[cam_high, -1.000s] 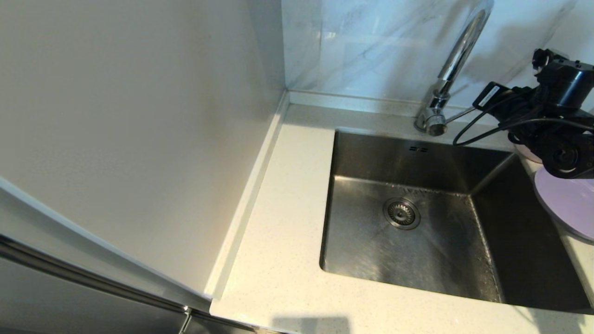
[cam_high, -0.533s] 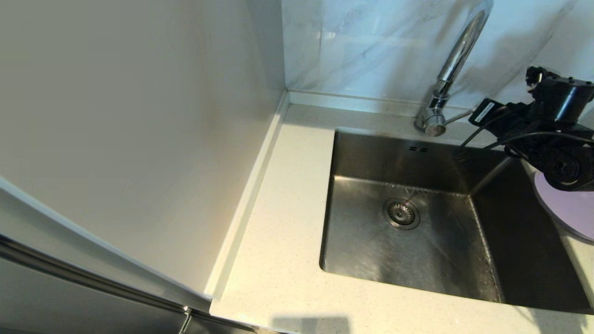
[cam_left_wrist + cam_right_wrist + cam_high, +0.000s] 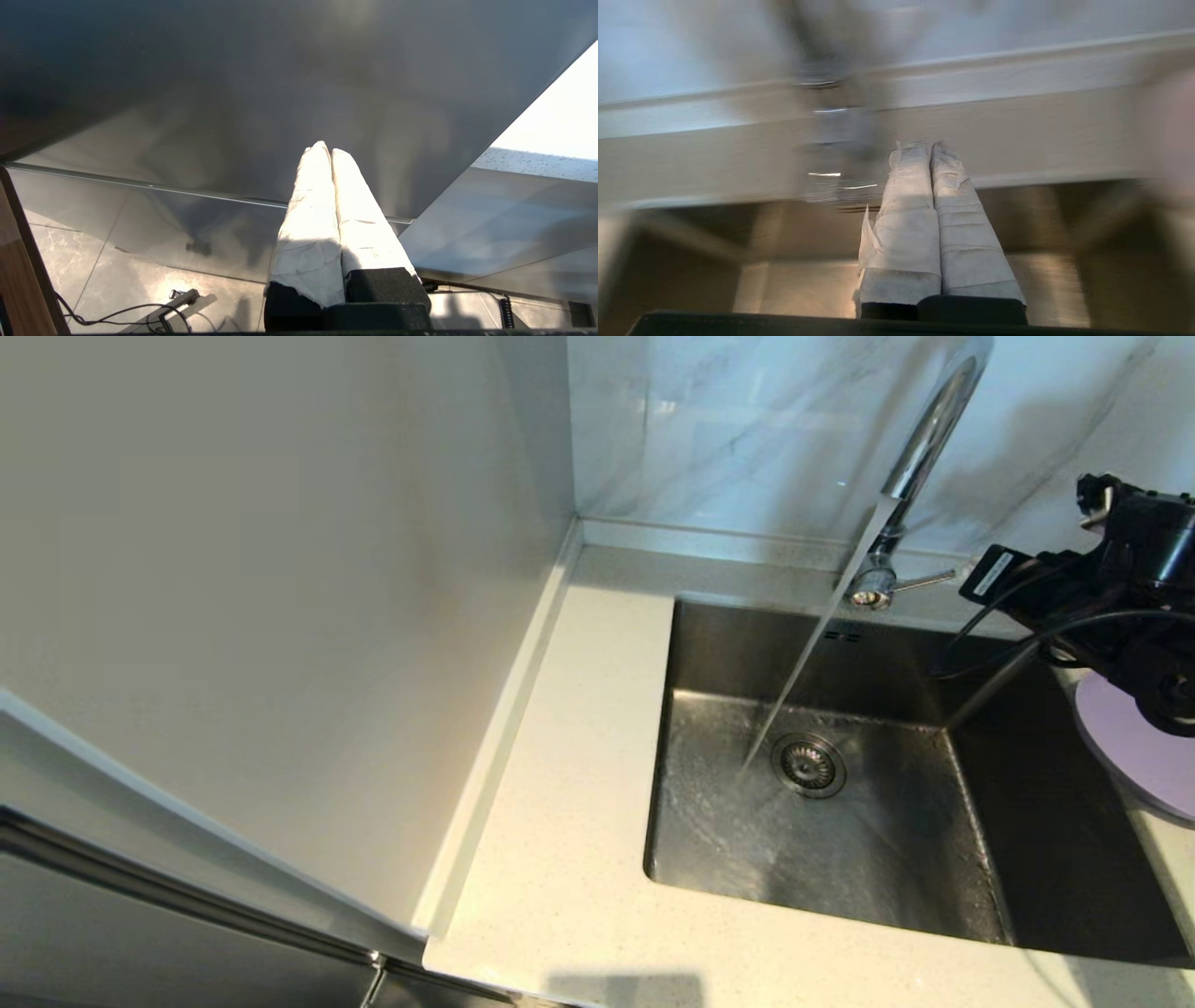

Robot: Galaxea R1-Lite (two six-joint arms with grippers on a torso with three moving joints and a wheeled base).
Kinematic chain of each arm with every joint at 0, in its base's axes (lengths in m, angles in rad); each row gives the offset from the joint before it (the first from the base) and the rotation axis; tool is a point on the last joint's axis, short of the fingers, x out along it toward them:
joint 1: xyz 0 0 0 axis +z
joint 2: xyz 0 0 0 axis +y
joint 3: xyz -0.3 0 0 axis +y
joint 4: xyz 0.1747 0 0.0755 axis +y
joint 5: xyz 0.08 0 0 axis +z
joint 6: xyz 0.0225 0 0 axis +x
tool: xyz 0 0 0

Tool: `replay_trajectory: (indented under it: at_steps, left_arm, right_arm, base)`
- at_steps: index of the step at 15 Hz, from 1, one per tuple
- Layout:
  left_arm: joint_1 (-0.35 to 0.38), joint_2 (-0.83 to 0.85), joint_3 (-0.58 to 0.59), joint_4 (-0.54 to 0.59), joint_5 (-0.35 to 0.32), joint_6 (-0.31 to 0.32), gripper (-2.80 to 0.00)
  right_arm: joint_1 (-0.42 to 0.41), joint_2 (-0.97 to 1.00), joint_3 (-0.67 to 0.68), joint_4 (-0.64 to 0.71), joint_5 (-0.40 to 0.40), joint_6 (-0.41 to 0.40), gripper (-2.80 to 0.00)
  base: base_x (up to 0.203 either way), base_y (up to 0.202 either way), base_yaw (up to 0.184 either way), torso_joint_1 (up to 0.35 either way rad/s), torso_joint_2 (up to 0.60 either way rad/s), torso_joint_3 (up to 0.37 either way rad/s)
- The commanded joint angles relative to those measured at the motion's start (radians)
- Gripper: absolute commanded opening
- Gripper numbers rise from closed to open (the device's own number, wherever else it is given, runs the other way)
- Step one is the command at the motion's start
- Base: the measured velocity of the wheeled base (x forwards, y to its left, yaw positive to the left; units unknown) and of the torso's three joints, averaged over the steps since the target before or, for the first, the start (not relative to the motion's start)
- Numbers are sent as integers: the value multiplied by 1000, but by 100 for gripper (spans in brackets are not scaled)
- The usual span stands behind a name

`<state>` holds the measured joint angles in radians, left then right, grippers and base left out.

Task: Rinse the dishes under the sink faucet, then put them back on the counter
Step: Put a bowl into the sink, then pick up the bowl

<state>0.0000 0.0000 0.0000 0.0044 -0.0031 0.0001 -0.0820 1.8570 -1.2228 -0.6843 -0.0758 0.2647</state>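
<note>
The chrome faucet (image 3: pixel 920 439) runs a slanted stream of water (image 3: pixel 803 672) into the steel sink (image 3: pixel 709 644), landing just left of the drain (image 3: pixel 808 765). Its thin lever handle (image 3: pixel 920 581) points right toward my right arm (image 3: pixel 1120 588), which hovers over the sink's back right corner. My right gripper (image 3: pixel 930 144) is shut and empty, beside the blurred faucet base (image 3: pixel 836 140). A lilac plate (image 3: pixel 1134 747) lies on the counter (image 3: pixel 579 728) at the right edge, partly under that arm. My left gripper (image 3: pixel 325 148) is shut and empty, low beside a grey cabinet front.
A cream side wall (image 3: pixel 280 569) rises along the counter's left strip. Marble-veined tiles (image 3: pixel 728 420) stand behind the faucet. The arm's black cable (image 3: pixel 990 644) loops over the sink's back right. Floor tiles and a loose cord (image 3: pixel 117 312) show below the left gripper.
Water now pours from the faucet where the basin was dry a second ago. The lever handle has swung lower. My right arm has drawn back to the right, away from the handle.
</note>
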Motion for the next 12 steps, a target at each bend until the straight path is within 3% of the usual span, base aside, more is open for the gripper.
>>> replay_trajectory:
  at_steps: [1,5,9,12]
  left_arm:
    - [0,0,0,0,-1,0,-280]
    - [0,0,0,0,0,0,-280]
    - [0,0,0,0,0,0,-280]
    - [0,0,0,0,-1,0,-280]
  right_arm:
    - [-66,-38,5,40,-59,-101,-280]
    - [-158,-258,72,350,-33,-203,-280]
    - [-219,-393,-10,940,101,-223,-280]
    - [-247,-349,-55,1055,146,-196,-280]
  base:
    - [0,0,0,0,0,0]
    - [0,0,0,0,0,0]
    - [0,0,0,0,0,0]
    - [0,0,0,0,0,0]
